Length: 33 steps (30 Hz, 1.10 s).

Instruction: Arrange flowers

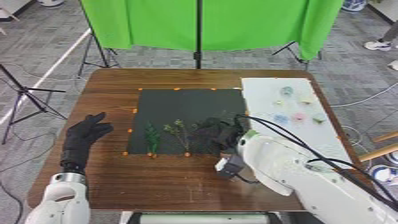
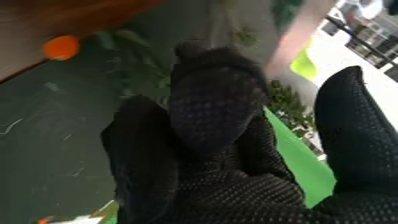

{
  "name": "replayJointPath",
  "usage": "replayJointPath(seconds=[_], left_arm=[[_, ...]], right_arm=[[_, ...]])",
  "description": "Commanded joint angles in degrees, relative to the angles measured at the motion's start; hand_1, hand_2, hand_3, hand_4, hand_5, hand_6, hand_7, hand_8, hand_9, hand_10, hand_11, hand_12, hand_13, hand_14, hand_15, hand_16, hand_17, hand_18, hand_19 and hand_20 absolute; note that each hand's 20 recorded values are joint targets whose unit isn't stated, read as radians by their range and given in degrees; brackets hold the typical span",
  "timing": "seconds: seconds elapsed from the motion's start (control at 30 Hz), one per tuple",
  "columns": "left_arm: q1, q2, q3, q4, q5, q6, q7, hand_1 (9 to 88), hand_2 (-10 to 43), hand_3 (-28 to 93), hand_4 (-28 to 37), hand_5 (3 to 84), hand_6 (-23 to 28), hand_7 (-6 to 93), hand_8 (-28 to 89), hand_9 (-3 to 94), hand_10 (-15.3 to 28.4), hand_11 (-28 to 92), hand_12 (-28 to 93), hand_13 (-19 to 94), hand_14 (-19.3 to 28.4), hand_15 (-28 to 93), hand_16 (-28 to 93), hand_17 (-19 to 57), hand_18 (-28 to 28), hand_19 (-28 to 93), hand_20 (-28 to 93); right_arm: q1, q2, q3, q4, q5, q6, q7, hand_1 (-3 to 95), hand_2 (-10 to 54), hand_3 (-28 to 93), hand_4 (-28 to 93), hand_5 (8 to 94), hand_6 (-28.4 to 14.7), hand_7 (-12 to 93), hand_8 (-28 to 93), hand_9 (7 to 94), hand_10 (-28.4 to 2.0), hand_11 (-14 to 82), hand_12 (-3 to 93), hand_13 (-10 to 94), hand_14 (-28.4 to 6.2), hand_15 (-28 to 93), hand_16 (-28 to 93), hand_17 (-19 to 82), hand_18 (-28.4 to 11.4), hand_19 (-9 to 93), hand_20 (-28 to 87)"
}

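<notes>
Fingers of the left hand (image 1: pixel 82 136) were extended and spread loosely in the head view, the hand being located over the brown table (image 1: pixel 151 187), beside the left edge of a dark mat (image 1: pixel 187 103). Two green plant pieces were recorded on the near part of the mat: a leafy sprig (image 1: pixel 152 138) at the left and a branching stem (image 1: pixel 181 132) with pale tips to its right. Just beside that stem, over the mat's near right part, was the right hand (image 1: pixel 216 134); whether it was open or closed could not be determined. Orange markers (image 1: pixel 131 130) were noted along the mat's edges. The white sheet (image 1: pixel 266 88) at the right bore small flower heads, including a blue one (image 1: pixel 281 119) and a pink one (image 1: pixel 298 118) next to each other, with pale ones farther back. A green curtain (image 1: pixel 151 30) stood beyond the table. In the right wrist view, blurred greenery (image 2: pixel 286 102) was observed near the right hand (image 2: pixel 231 192); its attachment or contact could not be established.
</notes>
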Motion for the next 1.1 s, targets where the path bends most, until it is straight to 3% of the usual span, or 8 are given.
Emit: replayJointPath(seconds=[0.03, 0.37, 0.63, 1.1], left_arm=[[0.5, -0.72, -0.14, 0.29, 0.3, -0.33, -0.57, 28.8, 13.8, 59, -22.8, 53.4, 9.4, 6.8, -5, 54.5, 18.2, 23, 11, 45, 21.7, 28, -5, 12.5, 18.1, 32, 16], [0.8, -0.81, -0.13, 0.01, 0.21, -0.16, -0.56, 28.8, 13.8, 59, -22.8, 53.4, 9.4, 6.9, -5, 54.5, 18.2, 23, 11, 45, 21.7, 28, -5, 12.5, 18.1, 32, 16], [0.3, -0.67, -0.03, 0.42, 0.24, -0.86, -0.73, 28.9, 13.7, 59, -22.8, 53.4, 9.4, 7.0, -5, 54.5, 18.2, 23, 11, 45, 21.7, 28, -5, 12.5, 18.1, 32, 16], [-0.3, -0.55, 0.45, 0.54, 0.37, -1.41, -0.77, 28.8, 13.7, 59, -22.8, 53.4, 9.4, 7.0, -5, 54.5, 18.2, 23, 11, 45, 21.7, 28, -5, 12.5, 18.0, 32, 16]], right_arm=[[-1.3, 0.3, 0.7, 1.3, 1.5, 3.6, 1.7, 22.5, 10.5, 61, -14, 55.7, -5.0, 12, -7, 59.2, -15.3, 7.1, 10.6, 94, -4.7, 56, 26, 65, -15.1, 93, 52], [-1.8, 1.0, 1.2, 0.9, 1.1, 6.1, 2.5, 21.8, 10.5, 61, -13, 55.4, -5.3, 11, -6, 60.6, -15.2, 7.7, 10.1, 94, -4.7, 56, 26, 65, -15.4, 93, 52], [-1.3, 0.2, 0.5, 1.4, 4.2, 7.7, 0.0, 21.1, 10.0, 61, -13, 55.4, -5.3, 11, -6, 61.9, -15.2, 7.9, 10.2, 94, -4.7, 56, 26, 65, -15.4, 93, 52], [5.8, -2.5, -2.9, 7.7, -0.9, 5.1, -0.7, 20.6, 10.7, 61, -14, 53.9, -4.9, 11, -6, 58.7, -14.7, 7.3, 9.8, 94, -5.0, 55, 27, 64, -16.0, 93, 51]])
